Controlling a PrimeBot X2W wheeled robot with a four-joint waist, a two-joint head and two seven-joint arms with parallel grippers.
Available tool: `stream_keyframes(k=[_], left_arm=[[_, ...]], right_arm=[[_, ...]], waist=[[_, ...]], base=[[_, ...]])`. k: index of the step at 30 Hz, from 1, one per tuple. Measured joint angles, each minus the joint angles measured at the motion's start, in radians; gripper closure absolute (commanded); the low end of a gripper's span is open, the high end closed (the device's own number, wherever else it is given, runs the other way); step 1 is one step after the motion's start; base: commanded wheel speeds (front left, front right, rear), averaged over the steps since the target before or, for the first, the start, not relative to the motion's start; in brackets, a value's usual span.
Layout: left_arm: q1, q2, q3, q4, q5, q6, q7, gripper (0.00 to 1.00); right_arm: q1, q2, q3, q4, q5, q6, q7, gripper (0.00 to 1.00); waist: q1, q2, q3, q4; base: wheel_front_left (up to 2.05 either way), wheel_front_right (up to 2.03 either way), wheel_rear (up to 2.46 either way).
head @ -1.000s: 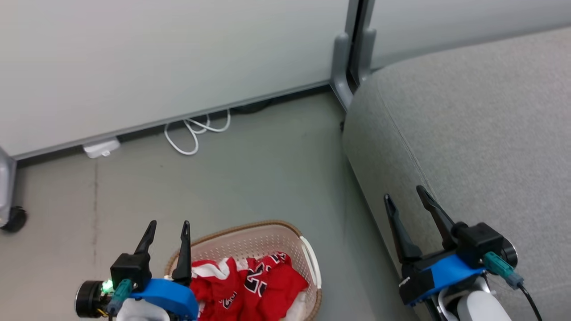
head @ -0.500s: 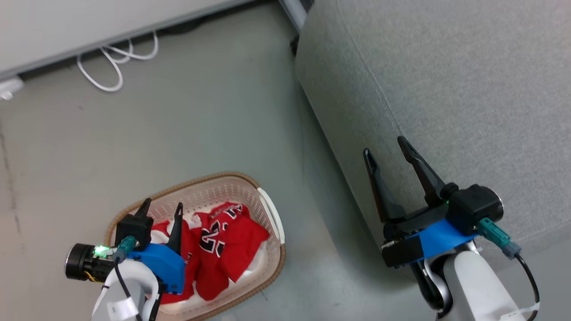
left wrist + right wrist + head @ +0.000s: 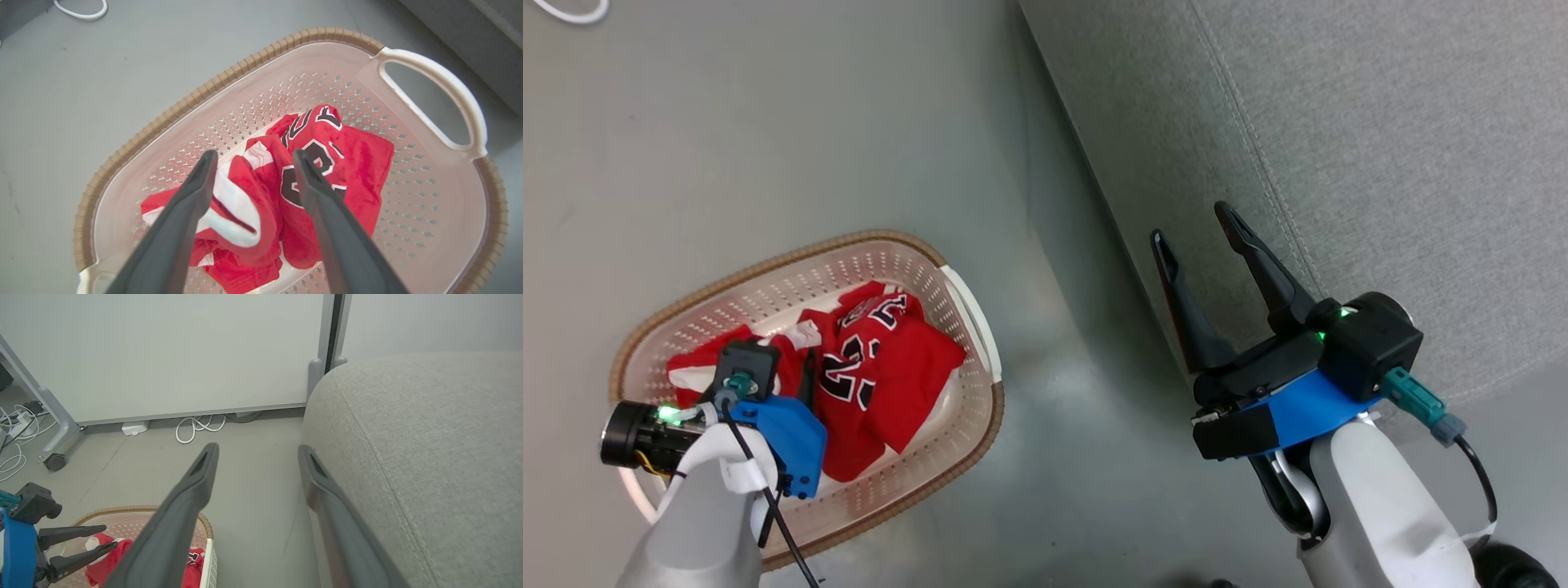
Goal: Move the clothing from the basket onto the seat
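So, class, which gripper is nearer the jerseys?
Left. The left gripper hangs open directly over the jerseys in the basket. The right gripper is open too, off by the sofa's edge, away from the basket.

Compared with one second ago, the head view is turned further downward, and the left gripper (image 3: 254,154) is brought from beside the rim of the basket (image 3: 229,77) to a place over the clothing (image 3: 359,163), where it is pointed down at it.
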Motion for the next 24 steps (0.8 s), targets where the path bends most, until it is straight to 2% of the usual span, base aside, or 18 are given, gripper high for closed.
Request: stream_keyframes(k=[12,24], left_arm=[[-0.076,0.038,-0.006,0.109,0.008,0.068,0.026,0.00],[-0.119,0.038,0.010,0.186,-0.033,0.086,0.066,0.00]], right_arm=[[-0.049,0.000,0.027,0.004,0.038,0.000,-0.009,0.00],[-0.063,0.000,0.028,-0.016,0.050,0.000,-0.009,0.00]], waist=[[0.0000,0.0000,0.107,-0.032],[-0.0001,0.0000,0.155,-0.047]], base=[[0.00,0.00,0.00],[0.00,0.00,0.00]])
